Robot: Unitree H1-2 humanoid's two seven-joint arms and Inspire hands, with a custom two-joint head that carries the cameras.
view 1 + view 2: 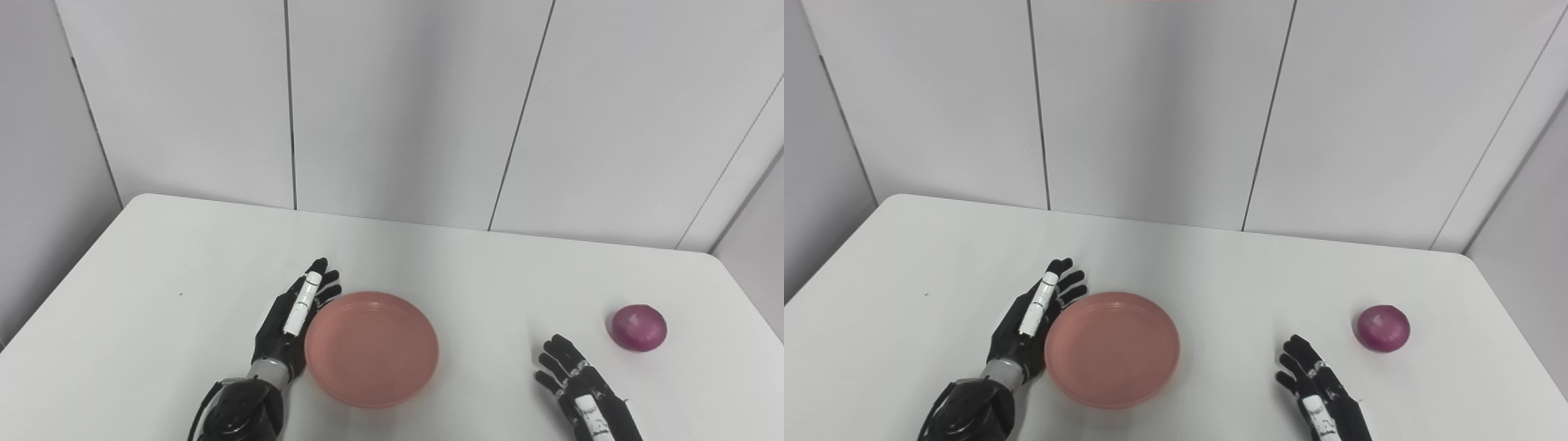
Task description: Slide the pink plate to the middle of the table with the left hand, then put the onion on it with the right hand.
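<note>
Well, the white table (pixel 184 257) took up nearly everything in front of me, bare apart from two things and the robot's hands. The pink plate (pixel 372 349) sat toward the near edge, roughly midway between left and right, perhaps a touch left of centre, and it lay flat and empty. Against its left rim stood the left hand (pixel 297 318), set on edge with the fingers straight and apart, gripping nothing; it looked to be touching the rim, or as near as made no difference. The right hand (pixel 579 383) rested low at the near right, fingers loosely spread and holding nothing, well apart from the plate. The onion (pixel 639 327), a small purple one, sat on the table just beyond and to the right of that hand, not touched by it.

To my eye the slide was about finished or in its last nudge. The way to do it well, I thought, was to keep the flat of the hand low against the rim and push steadily rightward, so the plate would glide rather than tip or spin. If it needed to go farther from the near edge, the push should come from the near-left side. Then the left hand ought to draw clear before the right reached for the onion.
</note>
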